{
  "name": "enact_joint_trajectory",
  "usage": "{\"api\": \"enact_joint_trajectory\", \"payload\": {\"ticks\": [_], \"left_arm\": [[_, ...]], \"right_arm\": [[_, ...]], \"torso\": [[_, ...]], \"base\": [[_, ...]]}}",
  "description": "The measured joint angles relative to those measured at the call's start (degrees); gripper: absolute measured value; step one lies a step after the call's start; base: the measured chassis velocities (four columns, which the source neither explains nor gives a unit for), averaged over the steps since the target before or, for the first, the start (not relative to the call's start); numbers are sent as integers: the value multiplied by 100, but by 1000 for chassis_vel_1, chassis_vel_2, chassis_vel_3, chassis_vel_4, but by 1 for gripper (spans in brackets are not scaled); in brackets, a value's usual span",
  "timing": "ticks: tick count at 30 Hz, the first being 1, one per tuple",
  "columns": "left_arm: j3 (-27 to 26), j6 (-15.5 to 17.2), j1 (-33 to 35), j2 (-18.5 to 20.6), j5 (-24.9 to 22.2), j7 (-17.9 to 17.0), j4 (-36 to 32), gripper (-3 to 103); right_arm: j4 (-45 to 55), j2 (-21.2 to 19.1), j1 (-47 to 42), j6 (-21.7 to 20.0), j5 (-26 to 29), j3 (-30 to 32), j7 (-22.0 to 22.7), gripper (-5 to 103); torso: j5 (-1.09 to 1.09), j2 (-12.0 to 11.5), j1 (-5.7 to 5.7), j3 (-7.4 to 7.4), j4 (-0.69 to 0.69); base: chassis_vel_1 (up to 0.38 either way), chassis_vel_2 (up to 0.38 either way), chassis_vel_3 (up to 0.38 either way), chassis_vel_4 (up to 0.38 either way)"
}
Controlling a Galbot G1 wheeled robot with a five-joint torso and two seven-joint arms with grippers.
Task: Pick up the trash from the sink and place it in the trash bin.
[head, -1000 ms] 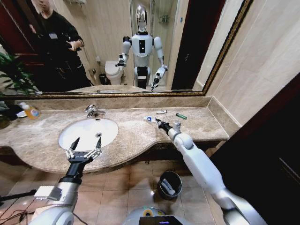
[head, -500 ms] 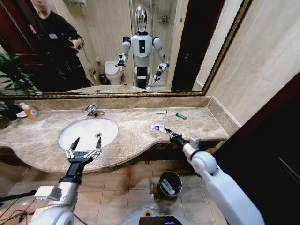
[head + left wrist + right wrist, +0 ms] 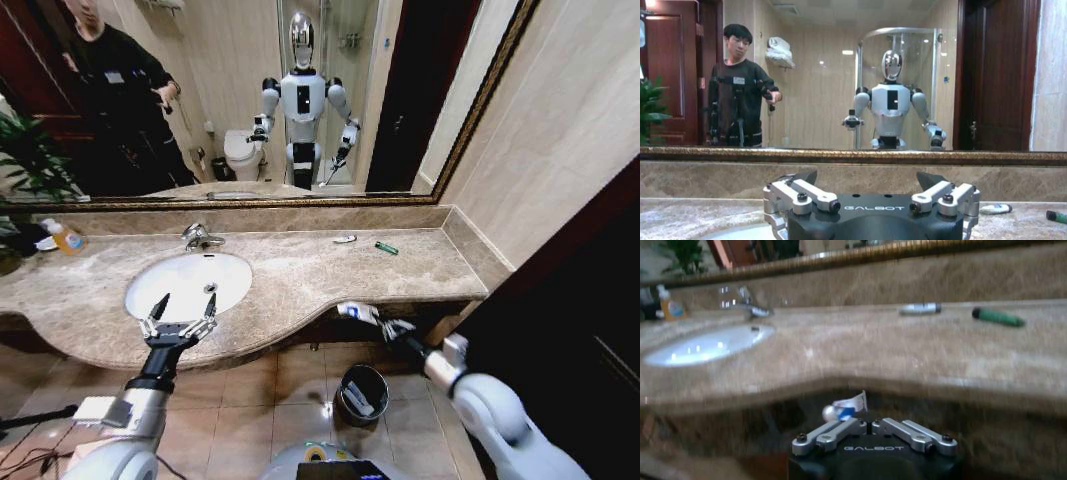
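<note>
Right claw (image 3: 372,318) clenched on white tube (image 3: 355,311) above trash bin (image 3: 362,393), left claw (image 3: 180,312) released; 2 pcs left on worktop (image 3: 300,275).

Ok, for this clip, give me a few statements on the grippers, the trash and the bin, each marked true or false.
1. The right gripper holds a white tube off the counter's front edge. True.
2. The left gripper holds the green tube. False: its jaws are open and empty by the sink; the green tube lies on the countertop.
3. The trash bin stands on the floor below the counter. True.
4. The countertop holds no more trash. False: the green tube and a white sachet lie there.
</note>
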Motion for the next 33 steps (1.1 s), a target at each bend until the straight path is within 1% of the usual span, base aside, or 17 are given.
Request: {"api": "enact_joint_trajectory", "payload": {"ticks": [1,2,3,4,7,8,11,12,13,14,16,20,21,24,27,28,33], "left_arm": [[0,0,0,0,0,0,0,100],[0,0,0,0,0,0,0,100],[0,0,0,0,0,0,0,100],[0,0,0,0,0,0,0,100],[0,0,0,0,0,0,0,100],[0,0,0,0,0,0,0,100],[0,0,0,0,0,0,0,100],[0,0,0,0,0,0,0,100],[0,0,0,0,0,0,0,100],[0,0,0,0,0,0,0,100],[0,0,0,0,0,0,0,100],[0,0,0,0,0,0,0,100],[0,0,0,0,0,0,0,100],[0,0,0,0,0,0,0,100],[0,0,0,0,0,0,0,100],[0,0,0,0,0,0,0,100],[0,0,0,0,0,0,0,100]], "right_arm": [[-92,46,-24,70,-81,19,-96,0],[-329,160,-45,204,-271,25,-293,0],[-500,239,-24,271,-413,-7,-360,0],[-500,239,-24,271,-413,-7,-360,0],[-1128,443,260,408,-825,-212,-389,0],[-1128,443,260,408,-825,-212,-389,0],[-1940,629,599,552,-1191,-365,-347,0],[-1940,629,599,552,-1191,-365,-347,0],[-2294,714,714,657,-1339,-424,-261,0],[-2920,891,901,924,-1612,-486,-51,0],[-3116,964,950,992,-1669,-505,34,0],[-3974,1311,1219,1276,-1918,-644,687,0],[-3974,1311,1219,1276,-1918,-644,687,0],[-4379,1516,1399,1396,-1978,-752,1062,0],[-4542,1571,1470,1463,-1978,-841,1209,0],[-4696,1586,1535,1574,-1983,-935,1341,0],[-4879,1674,1623,1644,-2067,-1006,1438,0]], "torso": [[0,0,0,0,0],[1,0,0,0,0],[-1,0,0,0,1],[-1,0,0,0,1],[0,0,1,0,1],[0,0,1,0,1],[1,-1,1,1,2],[1,-1,1,1,2],[0,-1,2,1,2],[0,0,1,1,2],[0,-1,1,1,1],[-1,0,1,1,1],[-1,0,1,1,1],[-1,-1,1,1,1],[0,-1,1,1,1],[-2,0,1,1,1],[-1,-1,1,1,1]], "base": [[0,0,0,0],[0,0,0,0],[0,0,0,0],[0,0,0,0],[0,0,0,0],[0,0,0,0],[0,0,0,0],[0,0,0,0],[0,0,0,0],[0,0,0,0],[0,0,0,0],[0,0,0,0],[0,0,0,0],[0,0,0,0],[0,0,0,0],[0,0,0,0],[0,0,0,0]]}}
